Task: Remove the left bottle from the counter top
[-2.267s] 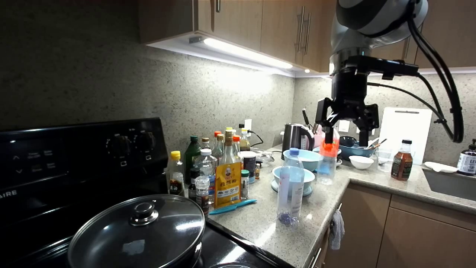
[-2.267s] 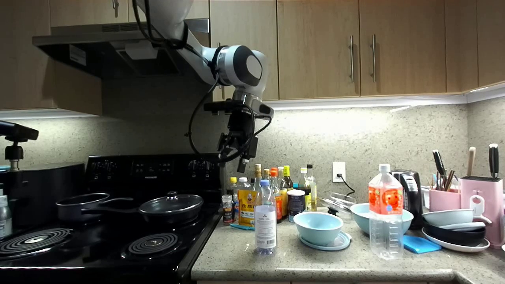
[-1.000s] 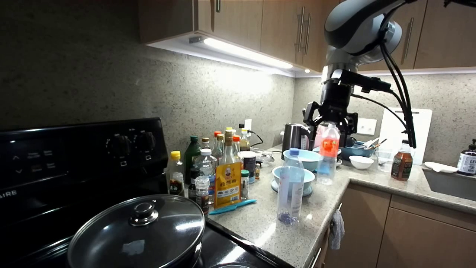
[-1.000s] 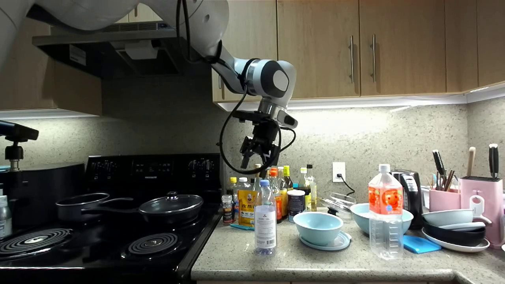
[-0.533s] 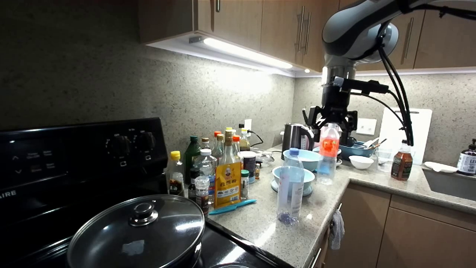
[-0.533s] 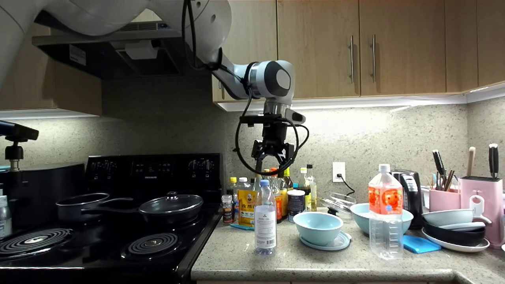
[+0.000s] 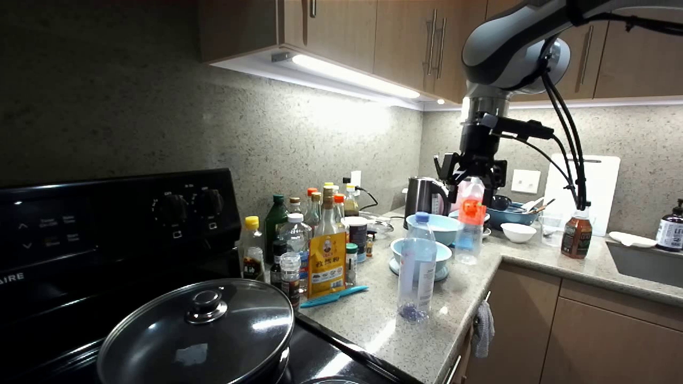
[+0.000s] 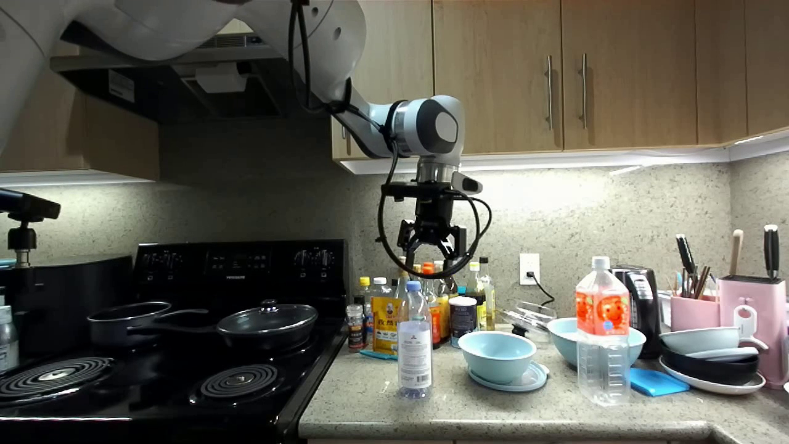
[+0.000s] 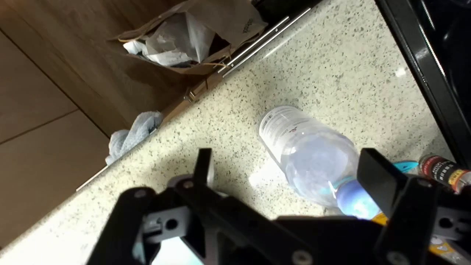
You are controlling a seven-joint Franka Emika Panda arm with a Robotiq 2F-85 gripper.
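We find the left bottle [image 8: 415,354] upright on the counter [image 8: 351,398], near its front edge, with the stove [image 8: 154,385] to its left and a bowl [image 8: 497,357] on a lid [image 8: 536,378] to its right. Farther right, a big bottle [image 8: 603,345] with an orange label [image 8: 603,313] stands upright too. On the far side, condiment bottles [image 8: 442,299] crowd together toward the wall [image 8: 573,216]. In both exterior views we see the gripper [image 8: 430,256] pointing down, higher than the left bottle's blue cap [image 8: 413,286] and apart from it. Its fingers [image 9: 202,165] are spread well apart. In the wrist view we look down on the left bottle between them, its cap next to one finger. A lidded pan [image 7: 200,336] sits on the stove, and a grey cloth [image 7: 484,330] hangs at the counter's front. Past that front edge, in the wrist view, we also make out a paper bag [image 9: 235,18] with something pale inside it.
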